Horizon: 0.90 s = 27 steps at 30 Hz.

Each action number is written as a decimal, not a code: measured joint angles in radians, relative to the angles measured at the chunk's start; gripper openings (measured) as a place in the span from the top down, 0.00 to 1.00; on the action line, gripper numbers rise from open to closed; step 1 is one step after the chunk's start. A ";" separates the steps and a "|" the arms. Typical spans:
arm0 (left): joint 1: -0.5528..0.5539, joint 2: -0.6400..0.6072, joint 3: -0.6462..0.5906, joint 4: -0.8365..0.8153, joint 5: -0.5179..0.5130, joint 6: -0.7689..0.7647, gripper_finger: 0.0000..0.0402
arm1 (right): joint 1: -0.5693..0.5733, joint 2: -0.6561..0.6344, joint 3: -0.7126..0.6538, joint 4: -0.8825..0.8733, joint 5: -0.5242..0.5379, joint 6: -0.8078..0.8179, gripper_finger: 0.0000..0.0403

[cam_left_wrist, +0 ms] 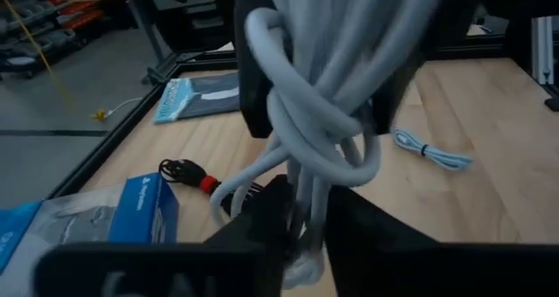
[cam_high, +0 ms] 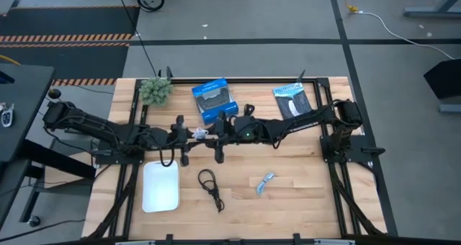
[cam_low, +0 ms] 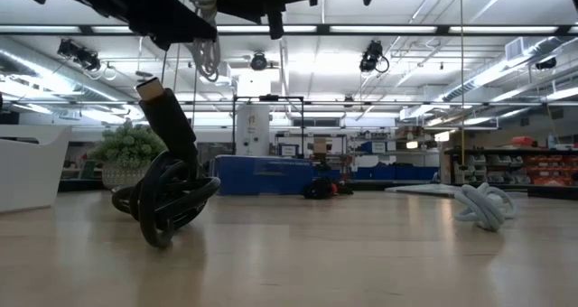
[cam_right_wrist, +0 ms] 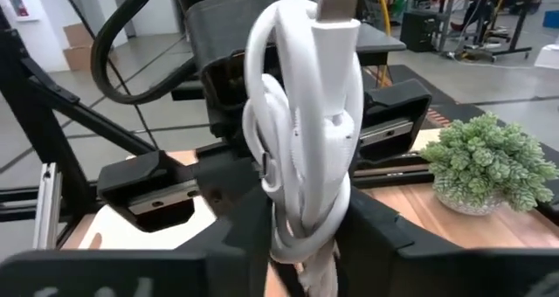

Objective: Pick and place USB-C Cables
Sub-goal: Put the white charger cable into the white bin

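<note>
The white cable is a knotted bundle held in the air between my two grippers over the table's middle. My left gripper comes from the left and my right gripper from the right, the left closing on it and the right letting go. In the low view the white cable hangs just under the arms. The black loop cable and the pale blue cable lie flat on the near half of the table. The black-and-red cable lies beside the blue box. My left gripper pinches the white bundle's strands between its two fingers, coming level from the table's left. The bundle is lifted clear of the table and reaches on past the fingers. My right gripper is letting go of the bundle's looped lower part between its two fingers, level from the table's right. The plug end sticks out beyond the fingers.
A white tray lies near the front left, next to the black loop cable. At the far side sit a small plant, the blue box and a black-and-white packet. Bare wood lies around the pale blue cable.
</note>
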 joint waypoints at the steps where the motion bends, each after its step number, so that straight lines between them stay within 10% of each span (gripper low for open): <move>1: 0.000 -0.003 0.000 -0.002 -0.001 -0.009 0.88 | 0.000 -0.009 0.000 -0.021 -0.007 0.000 0.65; 9: 0.000 -0.161 0.046 -0.211 -0.033 -0.038 0.93 | 0.037 -0.177 0.000 -0.308 -0.046 0.000 0.51; 22: -0.225 -0.169 0.246 -0.890 0.423 -0.065 0.90 | 0.110 -0.280 0.000 -0.563 0.208 -0.037 0.49; 27: -0.385 -0.099 0.335 -1.002 0.433 -0.176 0.90 | 0.098 -0.258 0.000 -0.559 0.215 -0.037 0.49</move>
